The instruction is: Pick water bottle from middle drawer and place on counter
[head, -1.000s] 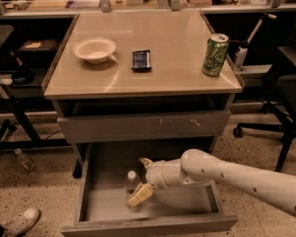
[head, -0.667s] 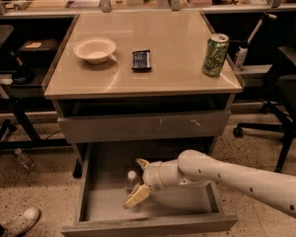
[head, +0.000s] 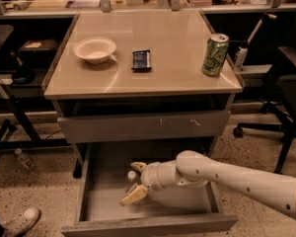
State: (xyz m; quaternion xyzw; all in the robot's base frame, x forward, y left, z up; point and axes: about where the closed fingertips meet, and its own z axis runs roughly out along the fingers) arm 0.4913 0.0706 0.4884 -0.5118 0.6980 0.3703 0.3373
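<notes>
The middle drawer (head: pixel 103 201) is pulled out, open and low in front of the cabinet. The water bottle (head: pixel 131 175) stands inside it; I see its white cap, while its clear body is hard to make out. My gripper (head: pixel 136 181) reaches into the drawer from the right on a white arm. Its tan fingers (head: pixel 134 195) are spread, one on each side of the bottle. I cannot tell whether they touch it. The beige counter (head: pixel 177 43) tops the cabinet above.
On the counter stand a white bowl (head: pixel 94 49), a dark packet (head: pixel 141 60) and a green soda can (head: pixel 215 54). A scratched closed drawer front (head: pixel 143 126) sits above the open drawer. Another small bottle (head: pixel 24 158) lies on the floor at left. A black chair (head: pixel 288 83) stands at right.
My gripper has shifted slightly left inside the drawer, closer around the bottle. Nothing else has moved.
</notes>
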